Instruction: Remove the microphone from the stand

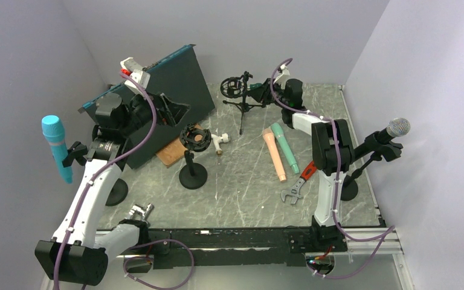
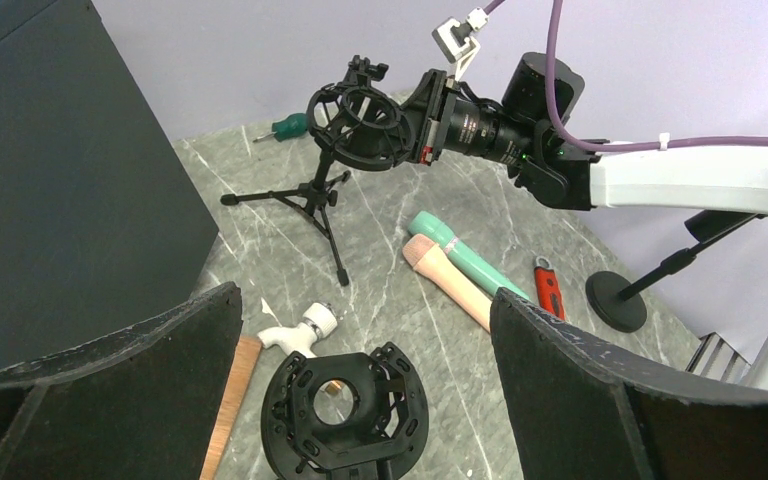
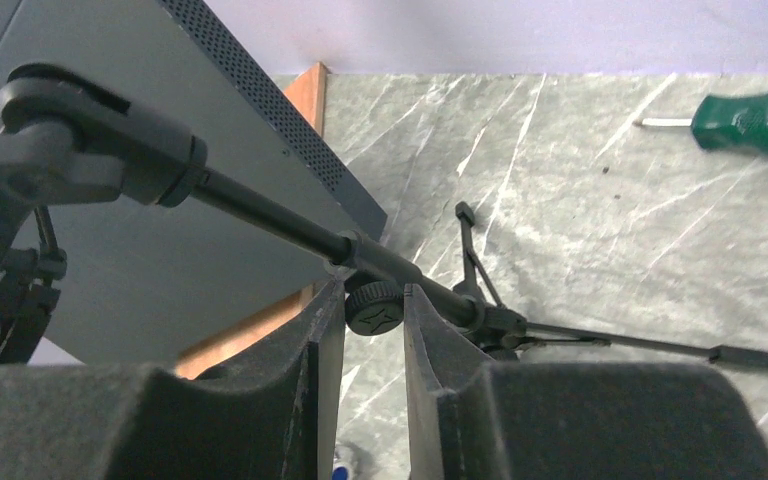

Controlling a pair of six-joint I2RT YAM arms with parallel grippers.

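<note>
Well off to the left of the wide-open left pincer, the blue microphone looks rigid, light and smooth, best gripped on its upper body.

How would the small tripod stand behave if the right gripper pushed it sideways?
Tripod stand: thin splayed legs and a shock mount carried high, so probably top-heavy and apt to tip. Looks light; likely slides on the smooth marble table. Rigid pole, so no flop.
</note>
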